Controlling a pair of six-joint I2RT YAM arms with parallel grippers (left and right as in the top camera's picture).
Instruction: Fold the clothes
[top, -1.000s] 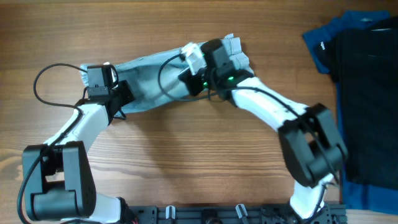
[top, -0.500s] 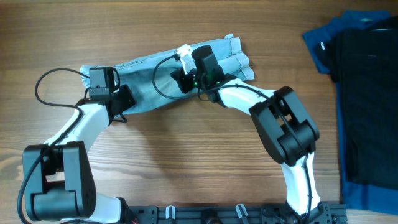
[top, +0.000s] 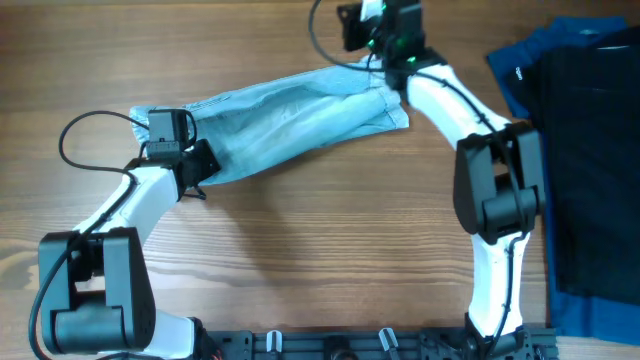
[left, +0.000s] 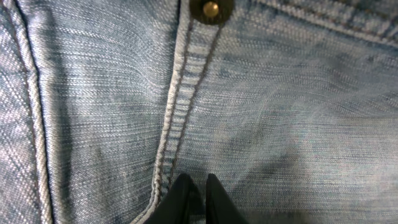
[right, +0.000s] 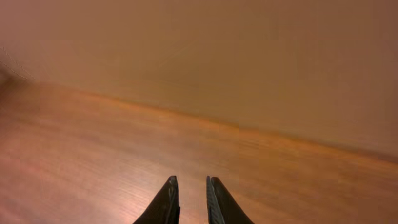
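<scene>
Change: Swung away since the earlier view, the right gripper (right: 189, 185) has left the right half of the shorts (top: 290, 120) and now hangs at the far edge of the table (top: 300, 260). The left arm has kept its place.
Shorts: you find the pale denim laid out in a long band across the far middle of the table. It slants from its left end, nearer you, to the cuffed hems at far right.
Left gripper (left: 198, 186): it sits on the left end of the shorts. Its fingers are drawn to a thin slit and their tips rest against the denim. You cannot tell whether a fold is pinched between them.
Left wrist view: a stitched seam (left: 174, 112) runs away from the fingertips toward a brass rivet (left: 211, 9).
Right gripper: you see the fingers parted by a narrow gap with nothing between them. Only bare wood lies below.
Right edge: a black garment (top: 590, 150) lies over a royal-blue garment (top: 520, 70), well apart from the shorts.
</scene>
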